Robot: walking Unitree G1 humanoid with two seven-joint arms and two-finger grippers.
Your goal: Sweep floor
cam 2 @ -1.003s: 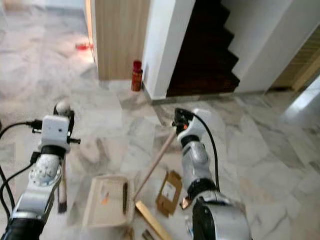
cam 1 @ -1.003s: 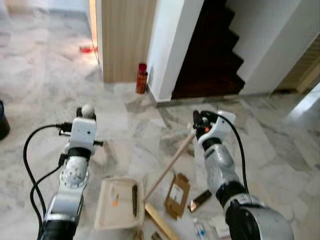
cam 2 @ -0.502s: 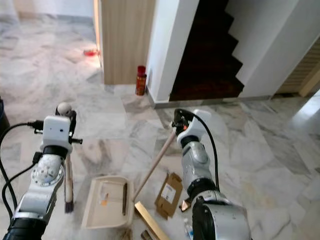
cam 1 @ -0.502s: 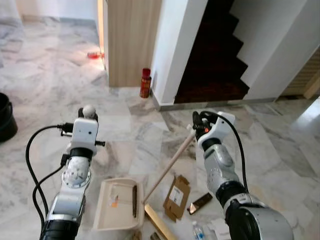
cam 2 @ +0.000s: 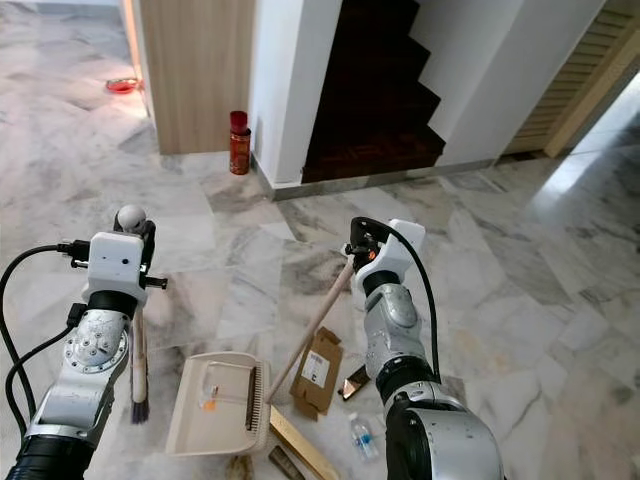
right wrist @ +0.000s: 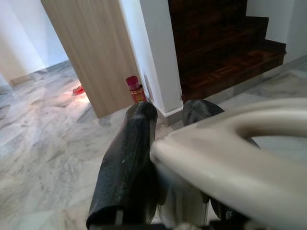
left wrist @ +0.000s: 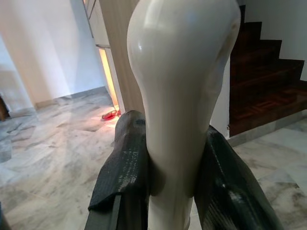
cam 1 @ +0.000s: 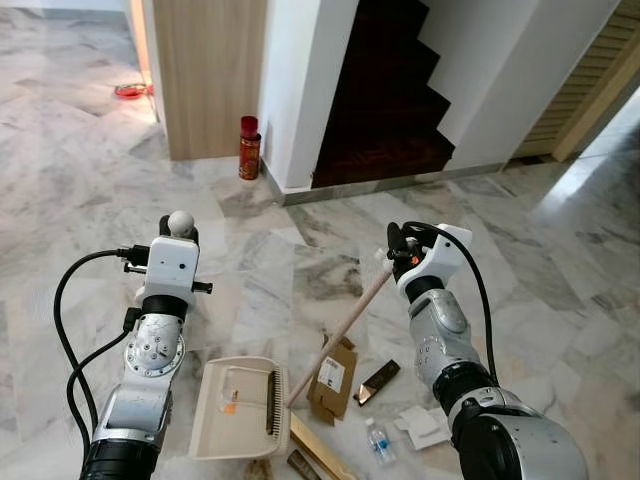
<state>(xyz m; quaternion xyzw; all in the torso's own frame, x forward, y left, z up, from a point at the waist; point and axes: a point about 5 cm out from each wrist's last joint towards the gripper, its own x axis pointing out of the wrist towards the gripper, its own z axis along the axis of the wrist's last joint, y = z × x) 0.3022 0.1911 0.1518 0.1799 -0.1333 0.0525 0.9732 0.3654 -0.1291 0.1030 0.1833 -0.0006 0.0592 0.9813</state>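
Both jaws clamped: left gripper point(left wrist: 170, 158) on the upright broom point(cam 2: 138, 345), right gripper point(right wrist: 168, 158) on the dustpan point(cam 1: 240, 408) handle slanting down-left, so the litter point(cam 1: 333, 372) sits nearer the right arm.

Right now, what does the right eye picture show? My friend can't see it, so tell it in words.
The robot stands on a marble floor holding a broom upright in its left gripper and the long handle of a cream dustpan in its right gripper. Cardboard, a small bottle and scraps lie beside the dustpan; a dark staircase rises ahead.
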